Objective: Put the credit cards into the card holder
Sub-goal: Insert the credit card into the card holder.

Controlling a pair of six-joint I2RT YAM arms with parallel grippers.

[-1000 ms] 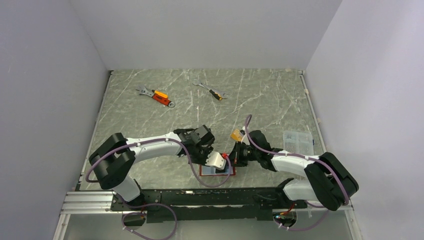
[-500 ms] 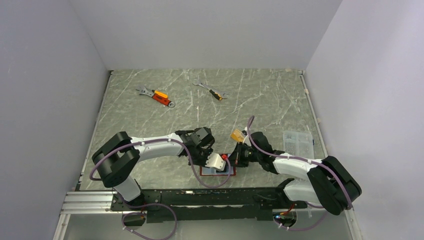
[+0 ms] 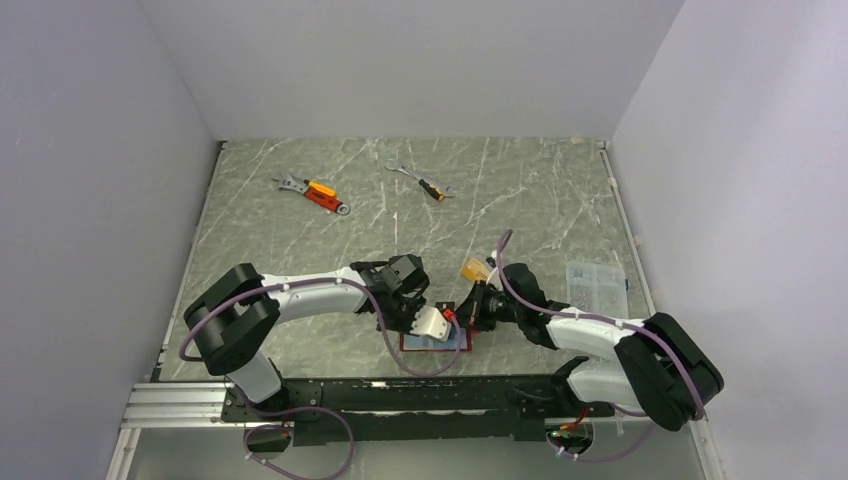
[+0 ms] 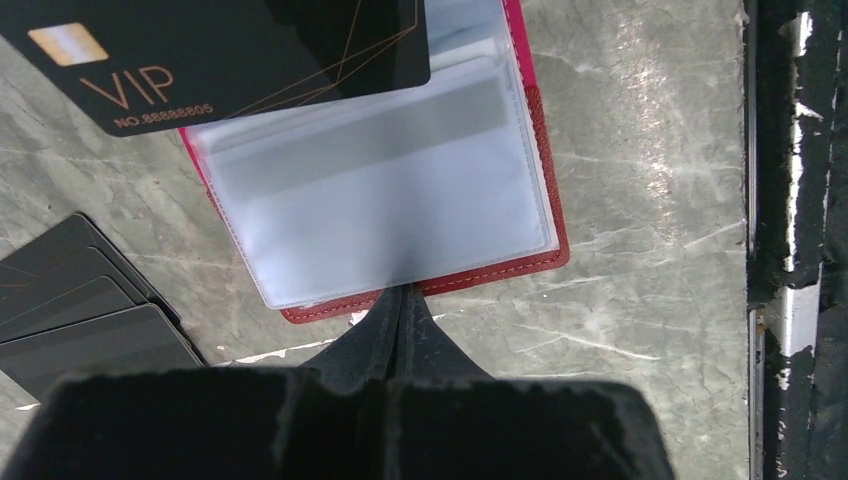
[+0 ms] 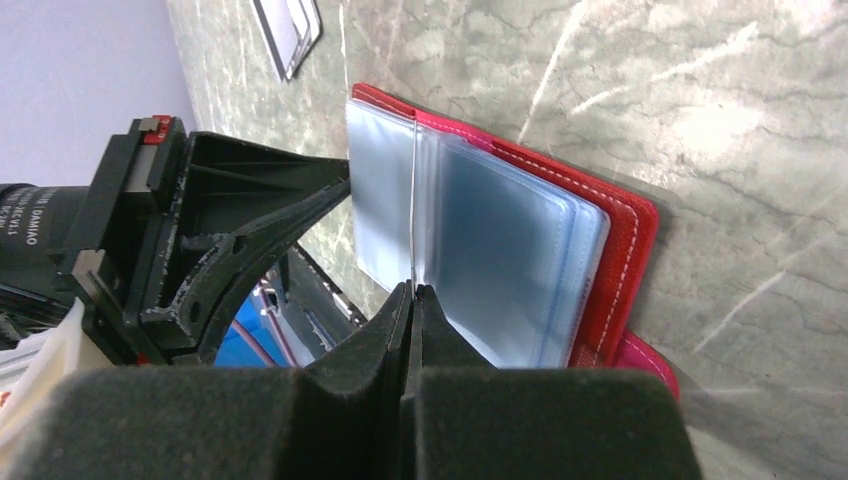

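The right claw (image 5: 413,290) is pressed together on the black card (image 4: 230,50), held over the open card holder (image 5: 620,260), which lies on the table (image 4: 640,300) near the front rail (image 4: 790,200). The left claw (image 4: 400,300) is closed, seemingly pinching a clear pocket leaf. The card is judged stiff, light and slick, and best gripped by its edge. The leaves look limp. Spare cards (image 4: 80,320) lie just beside the holder, and little room is left between the claws.

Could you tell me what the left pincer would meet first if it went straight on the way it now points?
The card holder: the left pincer, shut, has its tip at the red edge, so the clear pockets likely come first.
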